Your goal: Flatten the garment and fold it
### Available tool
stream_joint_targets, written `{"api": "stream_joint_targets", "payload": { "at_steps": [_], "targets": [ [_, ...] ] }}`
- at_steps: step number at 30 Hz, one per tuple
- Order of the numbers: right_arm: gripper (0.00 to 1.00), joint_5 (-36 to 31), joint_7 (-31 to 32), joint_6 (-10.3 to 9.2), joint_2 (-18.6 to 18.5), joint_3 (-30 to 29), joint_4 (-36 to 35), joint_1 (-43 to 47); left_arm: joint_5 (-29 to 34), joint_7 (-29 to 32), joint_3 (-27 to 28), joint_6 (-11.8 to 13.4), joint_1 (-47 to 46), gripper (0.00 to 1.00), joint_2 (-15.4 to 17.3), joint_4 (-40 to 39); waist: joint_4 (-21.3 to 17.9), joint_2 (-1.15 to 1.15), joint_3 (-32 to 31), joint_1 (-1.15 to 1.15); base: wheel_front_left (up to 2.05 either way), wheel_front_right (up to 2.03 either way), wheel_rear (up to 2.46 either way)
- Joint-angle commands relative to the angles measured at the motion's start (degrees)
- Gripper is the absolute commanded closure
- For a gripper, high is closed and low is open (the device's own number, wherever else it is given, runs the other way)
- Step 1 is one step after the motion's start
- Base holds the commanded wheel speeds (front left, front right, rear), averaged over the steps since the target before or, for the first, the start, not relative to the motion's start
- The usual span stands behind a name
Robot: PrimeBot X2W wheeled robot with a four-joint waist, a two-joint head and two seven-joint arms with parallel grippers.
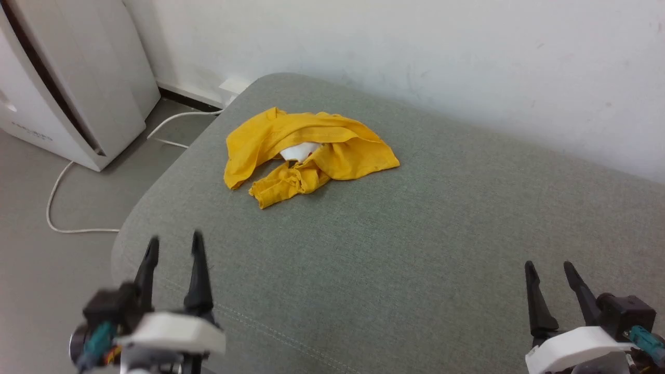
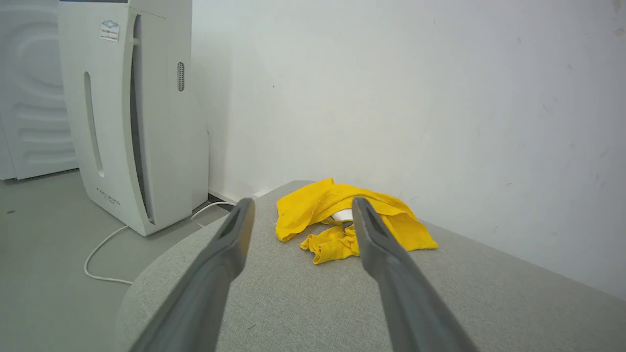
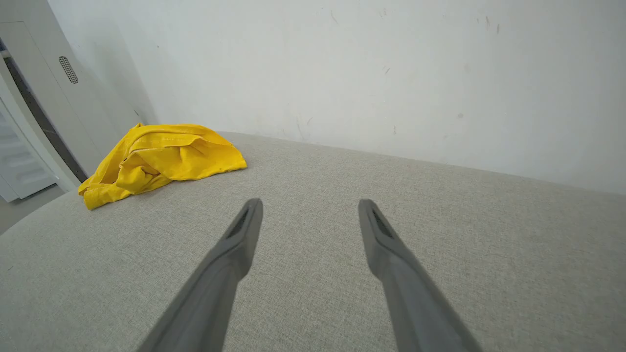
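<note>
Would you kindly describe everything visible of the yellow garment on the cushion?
The garment is bright yellow, thin, cotton-like cloth, crumpled in a loose heap, not yet flattened. A white patch peeks from within. It lies on the grey cushion, near its far left corner, touching nothing else.

Garment (image 1: 348,156): thin yellow cloth, cotton-like, matt, soft and heavily creased, with a white patch showing among the folds. Seat cushion (image 1: 415,249): grey-green woven upholstery, coarse visible weave, matt, stitched seam near the front edge. Wall (image 1: 415,47): white paint, matt, faintly scuffed. Appliance (image 1: 78,88): white moulded plastic, smooth, slight sheen. Cable (image 1: 88,230): white, smooth sheath. Floor (image 1: 26,291): grey, smooth, matt. Left gripper (image 1: 175,238) and right gripper (image 1: 548,265): dark matt fingers, apparently plastic, on smooth white housings.
</note>
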Motion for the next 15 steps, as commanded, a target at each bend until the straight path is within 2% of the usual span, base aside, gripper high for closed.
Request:
{"api": "stream_joint_targets", "payload": {
  "at_steps": [1,8,15],
  "targets": [
    [0.0,0.4,-0.6,-0.11,0.1,-0.4,0.4,0.3,-0.4,1.2,-0.4,-0.4,-2.2,0.0,0.3,-0.9,0.2,0.0,0.1,-0.01,0.0,0.0,0.0],
    [0.0,0.2,-1.4,-0.11,0.2,-2.1,0.9,0.4,-3.3,13.1,-0.2,-1.1,-18.7,0.0,4.0,-2.7,0.6,0.0,1.2,-0.01,0.0,0.0,0.0],
    [0.0,-1.8,-2.0,-0.12,0.2,-2.8,0.7,-0.9,-6.5,22.5,0.7,-2.0,-36.5,0.0,8.0,7.7,-2.2,0.0,4.5,-0.01,0.0,0.0,0.0]
  ]
}}
